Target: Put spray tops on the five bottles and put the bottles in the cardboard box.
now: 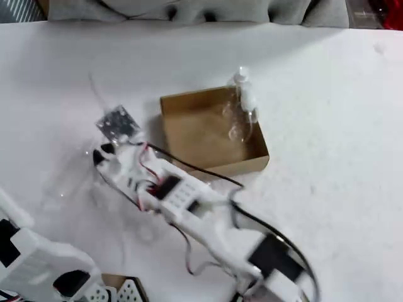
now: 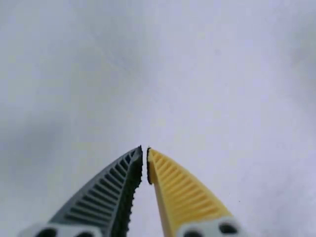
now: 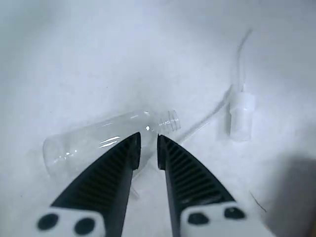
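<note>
Right arm (image 1: 189, 201) stretched out diagonally, low; right gripper (image 3: 148, 140) pointing down, fingers a narrow gap apart. Left arm (image 1: 38, 258) folded back; left gripper (image 2: 144, 150) tips touching.

White table (image 1: 340, 126), grey tufted upholstery (image 1: 189, 9) behind.

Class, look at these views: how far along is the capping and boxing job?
Done: two capped bottles sit in the cardboard box. In hand: the right tool hovers, slightly open, over an uncapped bottle lying on the table beside a loose spray top. The left tool is shut and empty. Left: cap and box that bottle, plus the rest of the five.
</note>
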Action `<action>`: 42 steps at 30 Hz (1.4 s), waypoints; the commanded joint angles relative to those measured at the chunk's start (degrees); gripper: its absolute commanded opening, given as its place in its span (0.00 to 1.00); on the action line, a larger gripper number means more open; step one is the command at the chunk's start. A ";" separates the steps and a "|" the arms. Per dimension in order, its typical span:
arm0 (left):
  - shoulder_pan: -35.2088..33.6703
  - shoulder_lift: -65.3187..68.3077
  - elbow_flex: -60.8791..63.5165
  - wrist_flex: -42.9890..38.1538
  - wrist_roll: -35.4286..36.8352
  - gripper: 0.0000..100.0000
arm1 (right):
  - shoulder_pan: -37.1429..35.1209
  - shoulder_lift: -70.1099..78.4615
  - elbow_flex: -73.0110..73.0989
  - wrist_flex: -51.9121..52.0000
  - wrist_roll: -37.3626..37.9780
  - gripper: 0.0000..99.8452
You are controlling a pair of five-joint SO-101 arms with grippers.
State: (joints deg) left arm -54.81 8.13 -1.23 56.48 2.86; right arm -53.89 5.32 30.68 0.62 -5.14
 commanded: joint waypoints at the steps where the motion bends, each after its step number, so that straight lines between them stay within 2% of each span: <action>1: -0.31 -1.10 -3.96 -0.09 -0.53 0.02 | -0.48 5.49 -8.97 -1.10 -0.62 0.03; 5: -0.31 -1.10 -3.96 -0.09 -0.53 0.02 | -0.48 9.63 -10.99 -1.10 -0.79 0.08; 11: -0.31 -1.19 -3.96 0.18 -0.53 0.02 | -0.75 12.09 -11.16 -1.54 -5.80 0.19; 16: -0.40 -1.19 -3.60 0.26 -0.53 0.02 | -0.92 16.13 -13.19 -1.19 -6.07 0.20; 21: -0.40 -1.27 -4.04 0.26 -0.53 0.02 | -3.03 21.41 -17.32 -0.66 -10.37 0.20; 26: -0.40 -1.27 -4.04 0.00 -0.53 0.02 | -3.30 25.10 -23.47 8.13 -10.73 0.20; 31: -0.22 -1.27 -4.04 0.00 -0.53 0.02 | -3.30 31.16 -32.79 18.51 -10.37 0.18; 36: -0.13 -1.27 -3.96 0.18 -0.53 0.02 | -2.95 33.63 -39.38 27.21 -10.37 0.02; 42: 0.04 -1.27 -3.96 0.26 -0.53 0.02 | -2.15 32.13 -41.14 34.42 -10.37 0.02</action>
State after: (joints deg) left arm -54.81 8.22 -1.32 56.48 2.86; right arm -56.00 38.81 -8.53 30.77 -15.34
